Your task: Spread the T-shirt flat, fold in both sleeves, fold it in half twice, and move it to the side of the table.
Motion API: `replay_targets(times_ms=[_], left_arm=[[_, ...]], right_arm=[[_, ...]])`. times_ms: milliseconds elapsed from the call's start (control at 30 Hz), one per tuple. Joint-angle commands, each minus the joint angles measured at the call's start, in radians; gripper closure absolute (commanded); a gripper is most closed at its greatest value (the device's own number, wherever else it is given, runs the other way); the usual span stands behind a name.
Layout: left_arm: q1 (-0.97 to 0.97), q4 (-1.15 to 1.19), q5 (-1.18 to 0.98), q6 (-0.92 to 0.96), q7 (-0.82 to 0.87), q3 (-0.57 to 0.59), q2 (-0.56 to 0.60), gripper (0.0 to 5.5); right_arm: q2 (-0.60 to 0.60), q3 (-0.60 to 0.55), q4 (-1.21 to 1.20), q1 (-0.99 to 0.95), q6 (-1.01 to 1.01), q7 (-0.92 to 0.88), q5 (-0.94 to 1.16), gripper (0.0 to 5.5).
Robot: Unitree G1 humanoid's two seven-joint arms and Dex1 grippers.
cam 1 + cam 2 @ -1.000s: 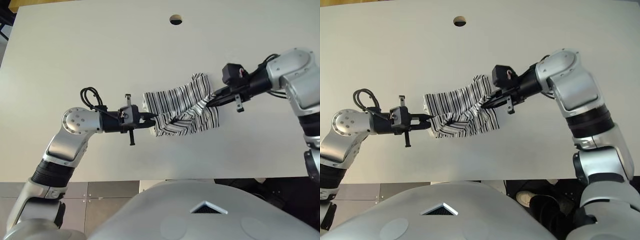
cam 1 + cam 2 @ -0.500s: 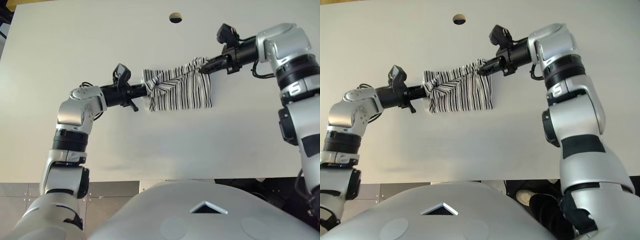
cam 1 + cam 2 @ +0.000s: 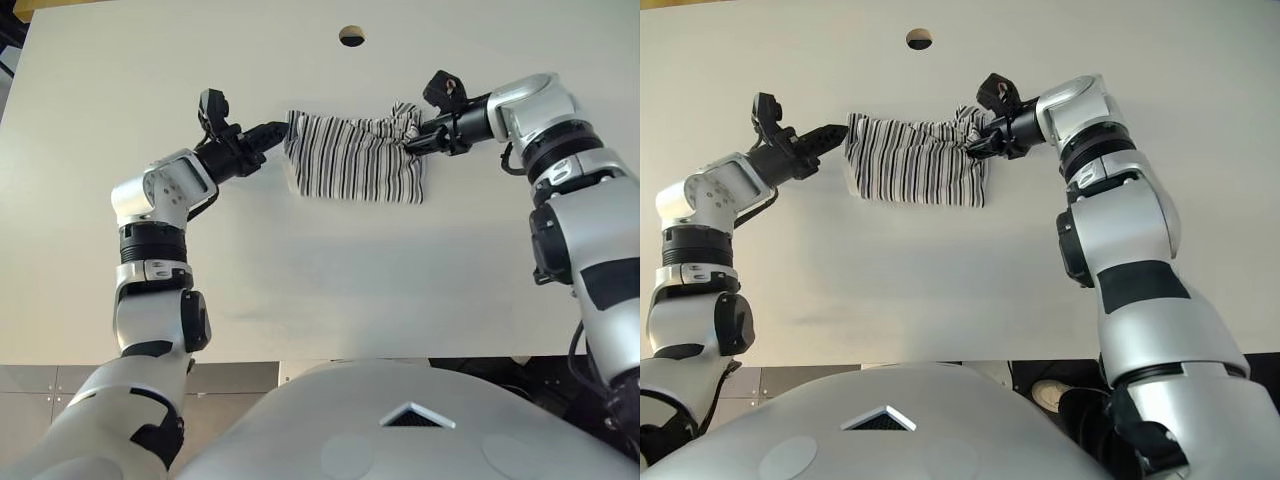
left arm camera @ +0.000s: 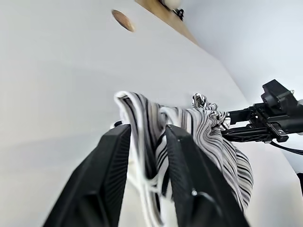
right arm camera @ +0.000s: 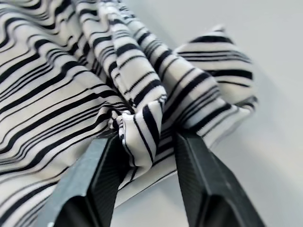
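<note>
Left tool [image 4: 147, 158]: opening on one bunched corner of the T-shirt [image 3: 350, 160], with the striped cloth still between its two black halves.
Right tool [image 5: 147, 156]: opening on the opposite corner, where a thick gather of folds is still between its two halves and a loose puff of cloth sticks out just past it.
Why held so: the two tools stand well apart and are opening to let go of the cloth, which is folded between them. This looks like the end of a folding step, in which the folded shirt is laid down and let go.
T-shirt place: it is toward the far edge of the desk [image 3: 300, 290], roughly midway between the left and right edges and just nearer than the round hole [image 3: 351, 37]. It spans the gap from tool to tool, and the rest falls toward the robot. I cannot tell how much of it rests on the desk.
T-shirt look: white with thin black stripes. It forms a small, rough rectangle, still doubled and rumpled, with wrinkles fanning from both corners. No sleeve can be made out.
Progress: late, as the shirt is already folded into a small rectangle.
</note>
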Motion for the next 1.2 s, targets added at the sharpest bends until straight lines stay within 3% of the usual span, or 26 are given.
replay_targets(times_ms=[33, 267, 433, 633, 767, 1033, 1200], left_arm=[[-0.027, 0.039, 0.040, -0.036, 0.009, 0.007, -0.009, 3.53], [-0.051, 0.100, 0.090, -0.110, -0.006, 0.009, 0.002, 2.55], [-0.083, 0.055, 0.107, -0.230, -0.017, 0.047, 0.045, 2.31], [-0.090, -0.042, 0.172, -0.374, -0.016, 0.032, 0.084, 2.31], [-0.072, -0.109, 0.164, -0.371, -0.013, 0.039, 0.077, 2.31], [-0.067, -0.262, 0.123, -0.334, -0.024, 0.048, 0.074, 2.31], [-0.031, -0.410, 0.096, -0.282, -0.034, 0.033, 0.083, 2.31]], right_arm=[[-0.052, -0.087, 0.018, -0.070, 0.015, -0.100, 0.006, 3.01], [-0.047, -0.149, 0.014, -0.141, -0.047, -0.196, -0.020, 1.87], [-0.004, -0.139, 0.000, -0.176, -0.104, -0.119, -0.050, 1.85], [0.086, -0.028, -0.029, -0.100, -0.198, 0.037, -0.145, 1.85], [0.129, 0.026, -0.039, -0.057, -0.237, 0.050, -0.197, 1.85], [0.152, 0.090, -0.007, -0.019, -0.285, -0.227, -0.309, 1.85], [-0.007, 0.084, 0.035, -0.022, -0.227, -0.340, -0.347, 1.85]])
